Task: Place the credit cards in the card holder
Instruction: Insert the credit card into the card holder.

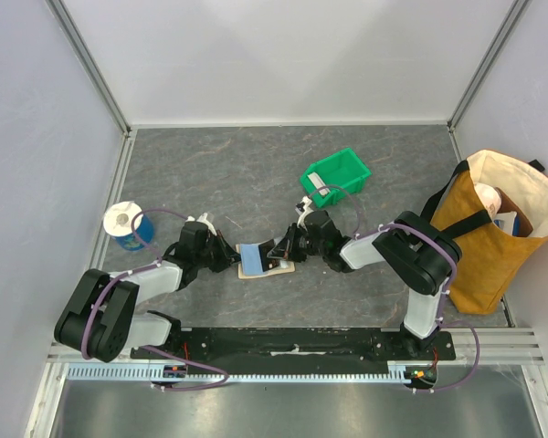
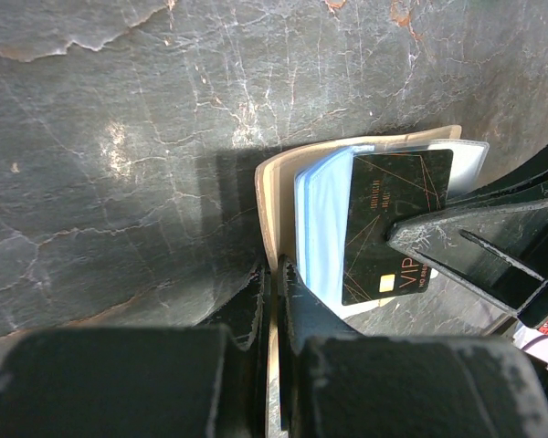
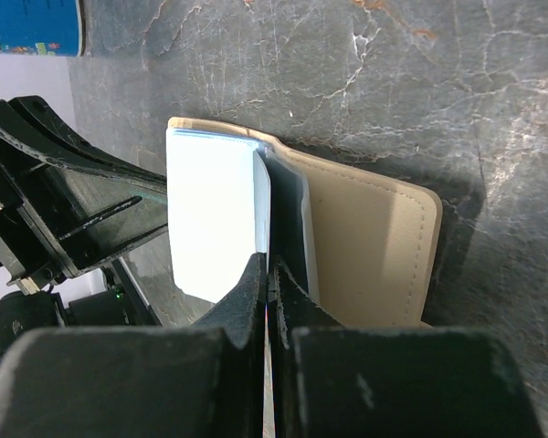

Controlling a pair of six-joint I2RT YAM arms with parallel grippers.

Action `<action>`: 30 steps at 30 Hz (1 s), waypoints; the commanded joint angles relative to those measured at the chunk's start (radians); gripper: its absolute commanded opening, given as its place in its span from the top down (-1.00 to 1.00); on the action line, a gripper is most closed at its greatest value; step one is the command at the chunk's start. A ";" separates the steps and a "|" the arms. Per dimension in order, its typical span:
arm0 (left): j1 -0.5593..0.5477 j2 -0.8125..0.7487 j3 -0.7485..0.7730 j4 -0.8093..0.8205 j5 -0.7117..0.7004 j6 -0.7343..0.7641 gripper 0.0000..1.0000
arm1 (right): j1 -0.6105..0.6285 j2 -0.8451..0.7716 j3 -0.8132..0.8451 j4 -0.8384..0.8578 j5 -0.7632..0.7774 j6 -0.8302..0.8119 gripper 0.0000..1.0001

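Only the left wrist view is showing gold lines on the glossy dark card [image 2: 393, 187]; the right gripper [image 2: 395, 234] is pinching it over the tan leathery card holder [image 2: 268, 196], whose edge the left gripper [image 2: 274, 274] is clamping.

The black two-finger right gripper [image 3: 269, 274] is pinching a thin dark card [image 3: 288, 214] edge-on between closed jaws, over the open tan leather-like card holder [image 3: 374, 246] that is lying on the grey marbled table [image 3: 393, 82], with a pale bluish-white card [image 3: 210, 210] sitting on the holder just beside it.
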 commanded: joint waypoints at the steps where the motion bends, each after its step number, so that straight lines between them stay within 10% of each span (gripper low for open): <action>1: 0.001 0.032 -0.007 -0.034 -0.026 0.033 0.96 | 0.016 0.036 0.012 -0.054 0.007 -0.039 1.00; 30: 0.000 0.049 -0.021 -0.002 -0.024 0.008 0.97 | 0.042 0.128 0.044 0.084 -0.062 0.116 1.00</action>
